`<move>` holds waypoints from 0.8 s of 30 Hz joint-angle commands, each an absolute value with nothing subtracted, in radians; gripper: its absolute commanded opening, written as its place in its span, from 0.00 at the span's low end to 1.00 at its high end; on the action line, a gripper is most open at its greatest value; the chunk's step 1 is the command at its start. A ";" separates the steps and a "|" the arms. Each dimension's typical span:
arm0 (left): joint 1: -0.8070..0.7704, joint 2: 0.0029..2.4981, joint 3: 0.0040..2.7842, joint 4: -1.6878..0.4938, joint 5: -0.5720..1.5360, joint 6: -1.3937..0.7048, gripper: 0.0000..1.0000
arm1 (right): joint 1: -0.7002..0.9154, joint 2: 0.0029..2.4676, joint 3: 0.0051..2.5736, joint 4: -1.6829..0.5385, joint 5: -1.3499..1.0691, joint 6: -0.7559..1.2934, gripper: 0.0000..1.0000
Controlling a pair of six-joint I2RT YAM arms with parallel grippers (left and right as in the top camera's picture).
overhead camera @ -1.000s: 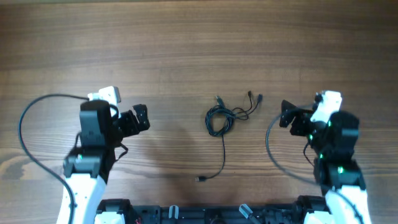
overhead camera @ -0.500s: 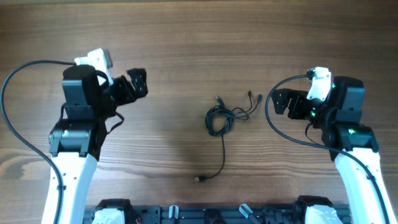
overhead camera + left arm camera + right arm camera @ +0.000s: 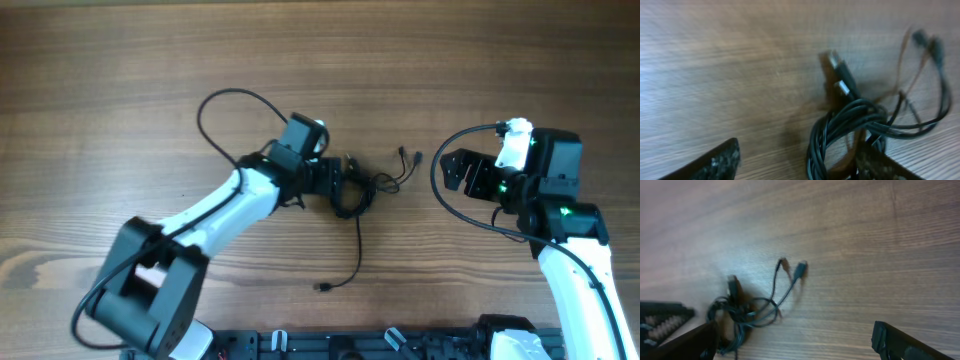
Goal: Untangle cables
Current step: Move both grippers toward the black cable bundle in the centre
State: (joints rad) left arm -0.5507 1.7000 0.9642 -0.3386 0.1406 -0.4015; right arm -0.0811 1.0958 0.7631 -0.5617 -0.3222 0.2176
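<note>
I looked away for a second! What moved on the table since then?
The left gripper swung in from the left side of the table to the cable tangle. It sits open right at the coil and is not gripping it yet. The right gripper edged forward a little early on, then held, open. The cable tangle lies as before.

My two fingers (image 3: 900, 342) are spread wide. The black cables (image 3: 742, 312) lie tangled on the wooden table (image 3: 865, 240), near one finger.
</note>
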 commanded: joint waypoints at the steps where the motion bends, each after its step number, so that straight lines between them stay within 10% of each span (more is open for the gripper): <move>1: -0.606 1.760 0.971 -0.322 0.156 -0.402 0.62 | -0.078 1.100 0.782 -0.532 -0.359 0.373 1.00; 10: -0.631 1.805 0.969 -0.305 0.137 -0.402 0.04 | -0.078 1.103 0.781 -0.535 -0.360 0.446 0.96; 24: -0.451 1.736 1.023 -0.163 0.677 -0.749 0.04 | 0.223 1.376 0.777 -0.398 -0.416 0.593 0.57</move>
